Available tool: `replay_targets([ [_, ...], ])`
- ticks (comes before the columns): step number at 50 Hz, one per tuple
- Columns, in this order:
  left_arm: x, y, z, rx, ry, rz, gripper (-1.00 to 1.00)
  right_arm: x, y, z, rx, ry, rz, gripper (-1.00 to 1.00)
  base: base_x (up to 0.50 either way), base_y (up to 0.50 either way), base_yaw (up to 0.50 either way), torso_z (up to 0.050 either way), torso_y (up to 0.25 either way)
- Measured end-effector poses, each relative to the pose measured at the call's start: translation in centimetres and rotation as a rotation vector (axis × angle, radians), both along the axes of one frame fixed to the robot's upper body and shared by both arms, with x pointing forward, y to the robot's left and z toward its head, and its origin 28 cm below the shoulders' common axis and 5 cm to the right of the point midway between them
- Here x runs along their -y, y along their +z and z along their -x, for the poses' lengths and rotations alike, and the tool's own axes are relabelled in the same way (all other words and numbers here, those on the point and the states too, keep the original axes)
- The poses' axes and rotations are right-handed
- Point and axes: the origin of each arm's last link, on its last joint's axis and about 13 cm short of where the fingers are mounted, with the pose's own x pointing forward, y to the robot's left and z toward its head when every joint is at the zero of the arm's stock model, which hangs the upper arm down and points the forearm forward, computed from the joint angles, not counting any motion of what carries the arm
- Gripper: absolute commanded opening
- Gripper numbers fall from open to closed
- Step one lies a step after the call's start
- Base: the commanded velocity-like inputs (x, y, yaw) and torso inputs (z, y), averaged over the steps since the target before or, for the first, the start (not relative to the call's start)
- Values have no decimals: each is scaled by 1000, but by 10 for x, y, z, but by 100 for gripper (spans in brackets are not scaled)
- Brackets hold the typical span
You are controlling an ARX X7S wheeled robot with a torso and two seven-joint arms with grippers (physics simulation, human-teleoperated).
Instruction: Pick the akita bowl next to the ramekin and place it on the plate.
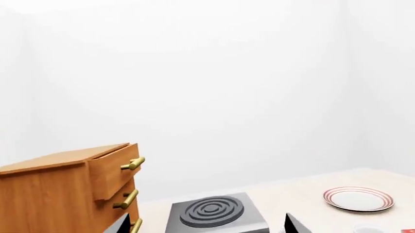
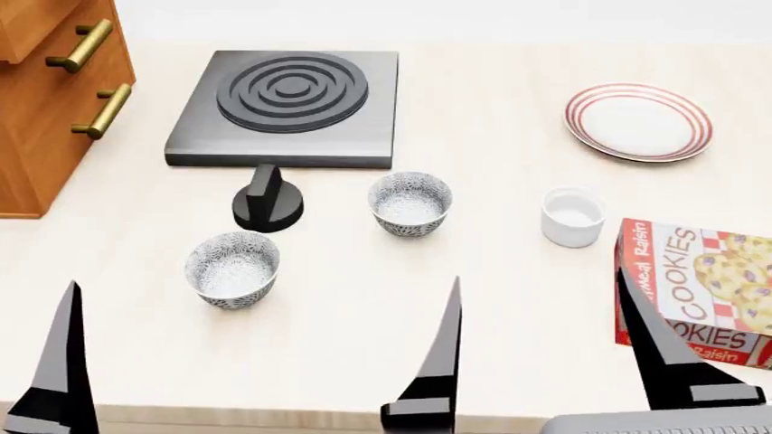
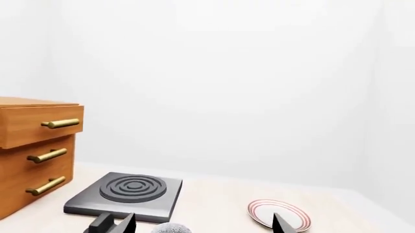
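The akita bowl with the grey flower pattern stands mid-table, left of the white ramekin; its rim also shows in the right wrist view. An identical bowl sits nearer and further left. The red-ringed plate lies empty at the far right. My right gripper is open and empty over the near edge, short of the ramekin, with the bowl ahead to its left. My left gripper is open and empty. Only one of its fingers shows in the head view.
A grey stove plate lies behind the bowls, with a black knob in front of it. A wooden drawer cabinet stands at the far left. A cookies box lies at the right, close to the ramekin.
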Motion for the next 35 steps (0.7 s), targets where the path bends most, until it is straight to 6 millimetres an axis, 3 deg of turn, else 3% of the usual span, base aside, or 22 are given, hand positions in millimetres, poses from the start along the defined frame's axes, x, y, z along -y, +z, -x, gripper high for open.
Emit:
replay_targets([
  [35, -2, 2, 5, -21, 19, 4, 100, 2, 8, 7, 18, 18, -41, 100, 20, 0, 0, 0, 0],
])
